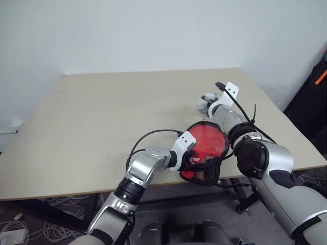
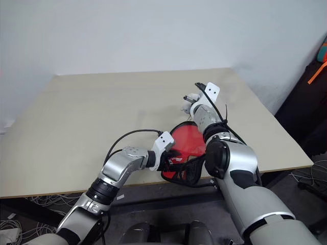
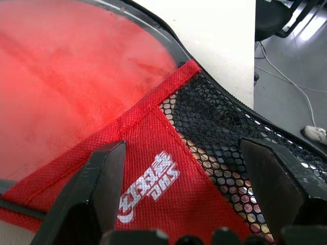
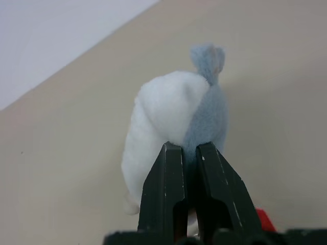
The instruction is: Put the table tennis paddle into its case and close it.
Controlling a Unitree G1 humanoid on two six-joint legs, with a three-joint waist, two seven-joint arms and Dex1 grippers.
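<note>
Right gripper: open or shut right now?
Shut. In the right wrist view the right gripper has its two black fingers pinched on a white and grey fluffy tuft above the table.

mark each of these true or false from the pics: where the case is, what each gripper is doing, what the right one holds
1. The case lies at the near edge of the table. True.
2. The right gripper is shut on a white and grey-blue plush tag. True.
3. The left gripper is clamped shut on the table's edge. False: its jaws stand open, one on each side of the case's red and mesh end.
4. The case lies at the far corner of the table. False: it sits at the near edge, between the two arms.
5. The case has a black mesh panel. True.
</note>
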